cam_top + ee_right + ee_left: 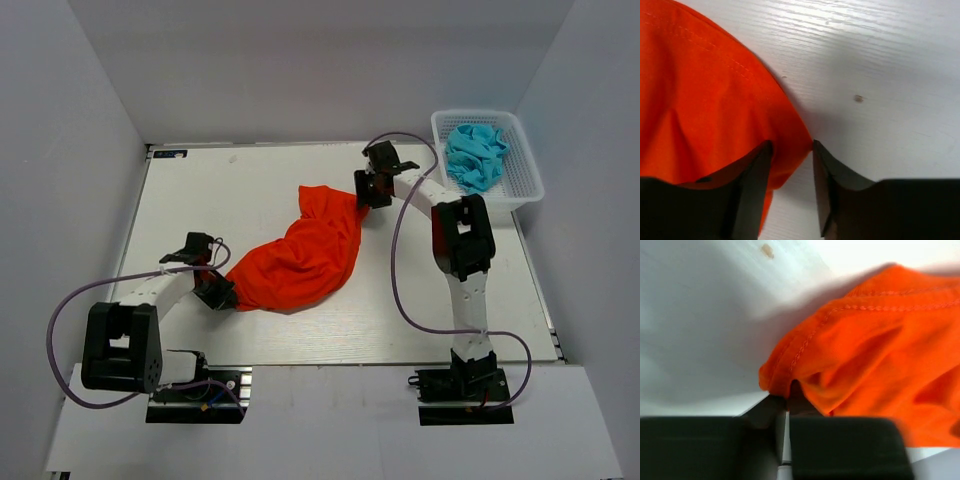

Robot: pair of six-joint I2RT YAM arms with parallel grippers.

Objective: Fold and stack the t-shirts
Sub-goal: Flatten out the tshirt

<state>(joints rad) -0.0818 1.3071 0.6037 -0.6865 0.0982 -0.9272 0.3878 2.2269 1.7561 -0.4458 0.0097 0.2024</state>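
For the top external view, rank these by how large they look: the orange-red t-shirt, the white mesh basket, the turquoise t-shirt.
1. orange-red t-shirt, clearly the largest.
2. white mesh basket.
3. turquoise t-shirt, bunched inside the basket, so it looks smaller than it might laid flat.

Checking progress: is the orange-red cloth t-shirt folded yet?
Not folded: the orange-red cloth t-shirt lies bunched and rumpled on the white table.

Top view: bright, even overhead light is flooding the white desk (pixel 250 200); only faint, soft shadows are forming. Left wrist view: the orange shirt (pixel 880 365) is showing fairly clearly, its stitching distinct, and the left pincer (pixel 785 412) is sitting dark and out of focus. Right wrist view: sharper; glare is washing the upper desk, and the shirt is throwing a soft shadow rightward.
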